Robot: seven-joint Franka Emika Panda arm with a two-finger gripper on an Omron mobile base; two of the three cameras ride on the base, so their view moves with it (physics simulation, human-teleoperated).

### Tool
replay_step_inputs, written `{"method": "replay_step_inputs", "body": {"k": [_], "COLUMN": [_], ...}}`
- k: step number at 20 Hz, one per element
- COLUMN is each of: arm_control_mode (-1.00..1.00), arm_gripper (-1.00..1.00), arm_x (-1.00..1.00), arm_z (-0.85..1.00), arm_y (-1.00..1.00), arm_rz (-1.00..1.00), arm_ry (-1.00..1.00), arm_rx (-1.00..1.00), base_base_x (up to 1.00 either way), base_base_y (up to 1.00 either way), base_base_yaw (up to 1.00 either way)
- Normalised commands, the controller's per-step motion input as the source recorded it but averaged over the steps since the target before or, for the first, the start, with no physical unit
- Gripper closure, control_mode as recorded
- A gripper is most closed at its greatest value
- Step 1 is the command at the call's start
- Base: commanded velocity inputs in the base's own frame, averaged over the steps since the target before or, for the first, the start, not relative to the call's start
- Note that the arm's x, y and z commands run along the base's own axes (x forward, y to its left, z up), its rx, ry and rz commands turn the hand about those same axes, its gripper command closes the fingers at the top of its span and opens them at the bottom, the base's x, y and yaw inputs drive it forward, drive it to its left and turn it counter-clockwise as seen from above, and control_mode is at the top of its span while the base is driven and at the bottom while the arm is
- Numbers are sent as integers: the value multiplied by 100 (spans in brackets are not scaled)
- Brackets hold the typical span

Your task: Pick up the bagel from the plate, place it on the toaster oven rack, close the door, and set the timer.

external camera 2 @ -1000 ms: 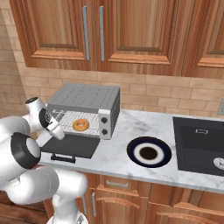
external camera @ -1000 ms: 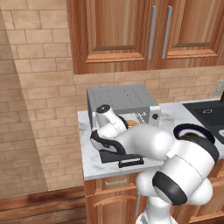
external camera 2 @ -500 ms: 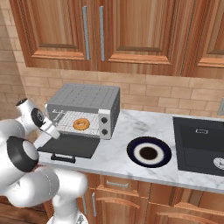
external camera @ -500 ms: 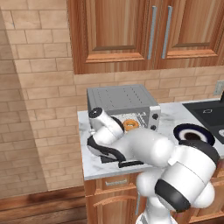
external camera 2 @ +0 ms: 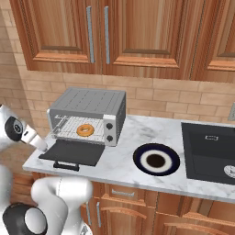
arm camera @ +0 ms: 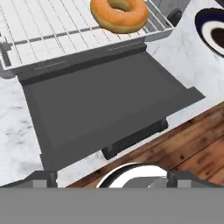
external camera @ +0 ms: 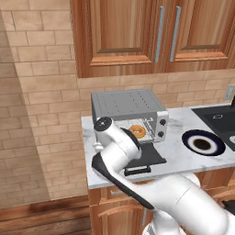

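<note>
At the left, in the right base view, the white arm's two-finger gripper (external camera 2: 40,143) is low beside the left edge of the dark grey oven door with its black bar handle (external camera 2: 73,152), which lies open and flat on the white marble counter (external camera 2: 124,158). Its fingers are wide apart, as the hand view shows. Just right of it and farther back, the small golden-brown bagel ring (external camera 2: 85,130) already lies on the light-grey wire oven rack (external camera 2: 69,129) inside the silver toaster oven (external camera 2: 89,114), so I judge that the step in hand is to close the door. To do it well, the gripper should go under the near edge at the black bar handle (arm camera: 135,138) and push it up and back in an arc around the hinge, slowly, so the rack and bagel are not shaken. Farther right, the round dark navy plate with a white ring (external camera 2: 156,159) stands empty, well apart from the oven.
</note>
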Motion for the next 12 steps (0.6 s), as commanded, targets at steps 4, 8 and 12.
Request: {"method": "replay_step_inputs", "body": {"k": [4, 8, 12], "arm_control_mode": [-100, -100, -100], "arm_gripper": [-100, -100, -100], "arm_x": [-82, -39, -8], "arm_z": [62, 21, 7], "arm_y": [8, 21, 31], "arm_rz": [21, 19, 19], "arm_ry": [14, 27, 35], "arm_rx": [-13, -24, -32], "base_base_x": [0, 0, 0], "base_base_y": [0, 0, 0], "base_base_yaw": [0, 0, 0]}}
